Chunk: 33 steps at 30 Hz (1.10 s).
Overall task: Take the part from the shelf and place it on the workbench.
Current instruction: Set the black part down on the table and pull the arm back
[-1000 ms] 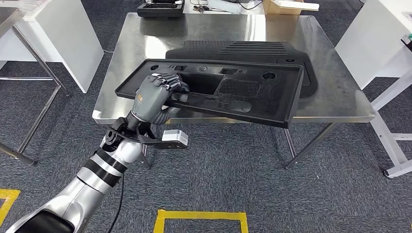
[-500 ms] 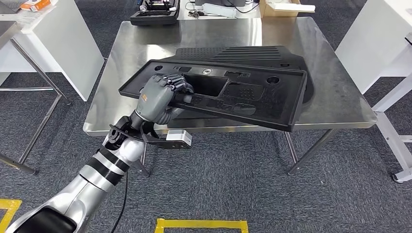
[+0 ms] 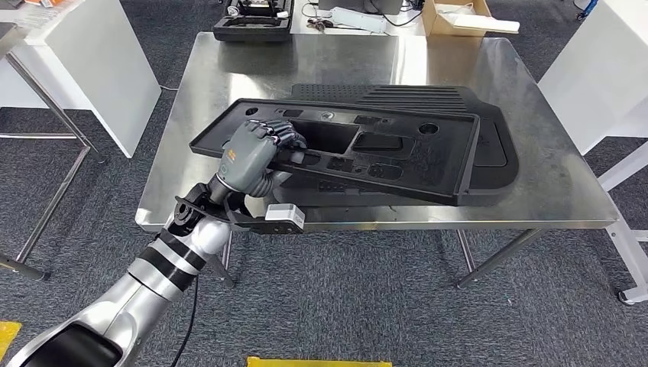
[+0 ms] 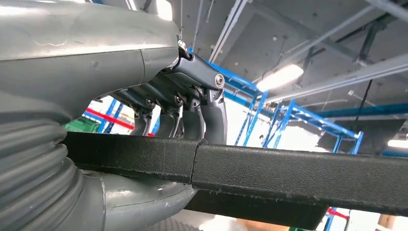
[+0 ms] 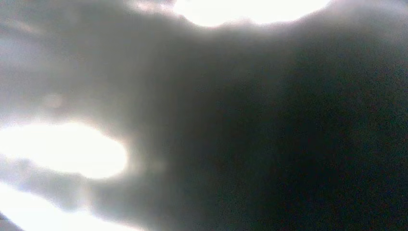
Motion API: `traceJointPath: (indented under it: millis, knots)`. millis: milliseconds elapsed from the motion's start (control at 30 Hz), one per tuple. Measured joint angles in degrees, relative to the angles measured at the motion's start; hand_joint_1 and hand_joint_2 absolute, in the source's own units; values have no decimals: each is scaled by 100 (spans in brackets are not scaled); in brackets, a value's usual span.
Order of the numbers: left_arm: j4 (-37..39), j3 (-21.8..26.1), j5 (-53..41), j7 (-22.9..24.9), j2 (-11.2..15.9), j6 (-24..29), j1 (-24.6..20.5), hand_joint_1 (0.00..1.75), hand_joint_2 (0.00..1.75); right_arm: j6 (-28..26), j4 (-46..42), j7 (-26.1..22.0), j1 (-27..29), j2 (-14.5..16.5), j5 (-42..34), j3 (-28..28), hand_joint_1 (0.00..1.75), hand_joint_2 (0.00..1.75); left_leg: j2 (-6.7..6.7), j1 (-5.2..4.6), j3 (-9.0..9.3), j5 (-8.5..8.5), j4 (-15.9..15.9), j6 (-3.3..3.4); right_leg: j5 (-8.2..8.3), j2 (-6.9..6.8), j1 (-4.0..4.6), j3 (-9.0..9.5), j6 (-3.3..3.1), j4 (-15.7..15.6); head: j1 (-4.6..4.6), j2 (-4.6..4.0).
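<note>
Seemingly two parts (image 3: 359, 153); left robot hand (image 3: 248, 157) grips one.

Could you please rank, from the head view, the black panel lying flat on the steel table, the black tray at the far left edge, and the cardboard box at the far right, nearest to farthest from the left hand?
1. Flat black plastic panel, lying right of the left hand.
2. Black tray, straight beyond, far left edge.
3. Cardboard box, far right corner.

No text, number or sign is showing clearly enough to read. An orange mark is sitting on the back of the left hand (image 3: 243, 157) — too small to make out — and the labels on the clutter past the workbench's (image 3: 229, 199) far edge are blurring out.
</note>
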Motion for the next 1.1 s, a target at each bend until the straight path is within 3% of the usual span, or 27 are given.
traceJointPath:
  millis: [33, 67, 100, 167, 233, 300, 367, 433, 500, 567, 600, 633, 700, 733, 767, 800, 867, 900, 967, 1033, 1067, 1100]
  knots:
    - [14, -3, 0, 0, 0, 0, 23, 175, 175, 0, 1, 0, 7, 3, 0, 0, 0, 0, -5, -4, 46, -44, 0, 6, -76, 0, 0, -182, -1, 171, -1, -1]
    - [29, -5, 0, 0, 0, 0, 42, 175, 175, 0, 2, 0, 19, 5, 0, 0, 0, 0, -11, -6, 107, -93, 0, 6, -55, 0, 0, -266, 19, 144, 0, -1]
    - [40, -7, 0, 0, 0, -1, 53, 175, 175, 0, 2, 0, 30, 5, 0, 0, 0, 0, -19, -7, 181, -147, 0, 0, 82, -1, 0, -242, 58, -94, 2, -1]
    - [53, -7, 0, 0, -3, -3, 46, 175, 175, 3, 4, 0, 47, 4, 2, 0, 0, 0, -31, -15, 334, -264, -2, -27, 604, -22, 10, -31, 137, -935, 8, 0]
    - [61, -10, -2, 0, -11, -8, 22, 175, 175, 9, 7, 0, 37, 5, 7, 0, 0, 0, -41, -39, 439, -376, -39, -83, 939, -55, 46, 151, 71, -1517, 11, 0]
    - [65, -17, -7, 1, -21, -9, -8, 175, 175, 11, 9, 0, 18, 8, 13, 0, 0, 0, -44, -62, 527, -424, -81, -144, 952, -60, 62, 250, -66, -1644, 3, 1]
    - [64, -24, -14, 2, -30, -4, -33, 175, 175, 13, 9, -1, 23, 13, 15, 0, 0, 0, -15, -57, 517, -429, 52, -196, 946, -46, 22, 376, -160, -1676, -7, -1]
    - [67, -28, -17, 3, -35, 0, -43, 175, 175, 13, 9, -2, 32, 15, 15, 0, 0, 0, 25, -43, 183, -503, 653, -240, 896, -35, -1, 510, -257, -1681, -21, -1]
    - [77, -29, -17, 7, -29, 1, -22, 175, 175, 13, 9, -2, 32, 15, 15, 0, 0, 0, 42, -39, -318, -780, 1391, -272, 793, -20, 13, 623, -307, -1679, -32, 0]
    - [85, -32, -17, 11, -22, 0, 5, 175, 175, 13, 9, -2, 39, 17, 15, 0, 0, 0, 46, -38, -610, -1010, 1573, -282, 674, 5, 27, 771, -305, -1678, -33, 0]
    - [85, -33, -17, 13, -20, 0, 10, 175, 175, 13, 10, -1, 44, 19, 15, 0, 0, 0, 47, -38, -629, -951, 1396, -270, 609, 18, 35, 865, -298, -1678, -33, 0]
    - [86, -35, -17, 13, -19, 0, 8, 175, 175, 13, 10, -1, 47, 23, 15, 0, 0, 0, 49, -40, -570, -721, 1055, -246, 538, 27, 43, 967, -288, -1678, -33, 0]
    - [92, -36, -16, 14, -13, 1, 2, 175, 175, 16, 16, 0, 51, 38, 15, 0, 0, 0, 44, -56, -401, -65, 309, -173, 399, 50, 68, 1120, -252, -1676, -26, 1]
    - [96, -37, -14, 14, -10, 1, -2, 175, 175, 17, 20, 0, 45, 46, 15, 0, 0, 0, 37, -73, -326, 167, 81, -136, 335, 60, 82, 1172, -222, -1675, -20, 0]
    - [101, -39, -14, 14, -10, 2, -10, 175, 175, 19, 23, 0, 38, 51, 15, 0, 0, 0, 28, -89, -288, 277, -17, -99, 299, 68, 93, 1202, -184, -1657, -19, 0]
    - [103, -45, -14, 13, -15, 2, -23, 175, 175, 20, 25, -1, 28, 52, 15, 0, 0, 0, 22, -100, -253, 267, -29, -65, 282, 74, 101, 1235, -143, -1640, -16, -1]
    - [102, -56, -17, 15, -26, 3, -52, 175, 175, 20, 24, -2, 13, 48, 15, 0, 0, 0, 15, -80, -171, 266, -73, -7, 305, 56, 89, 1139, -82, -1464, -21, 0]
    - [101, -60, -15, 16, -31, 3, -69, 175, 175, 20, 24, -2, 9, 46, 15, 0, 0, 0, 14, -65, -130, 252, -94, 17, 318, 43, 81, 983, -60, -1239, -14, 0]
    - [102, -65, -10, 16, -34, 4, -83, 175, 175, 20, 24, -2, 5, 46, 15, 0, 0, 0, 4, -48, -74, 196, -121, 54, 217, 19, 56, 481, -38, -529, -4, 0]
    - [113, -73, -9, 15, -36, 3, -55, 175, 175, 19, 24, -2, 10, 48, 16, 0, 0, 0, -9, -46, -9, 105, -122, 66, -39, 14, 25, -4, -45, 27, -2, 1]
    - [120, -77, -9, 15, -34, 2, -29, 175, 175, 18, 25, -2, 19, 48, 16, 0, 0, 0, -19, -45, 48, 51, -122, 61, -107, 11, 12, -131, -28, 77, -1, 0]
    - [126, -81, -9, 15, -32, 2, -6, 175, 175, 16, 25, -2, 30, 48, 16, 0, 0, 0, -30, -41, 119, -8, -122, 50, -54, 8, -1, -153, 18, -76, -1, -1]
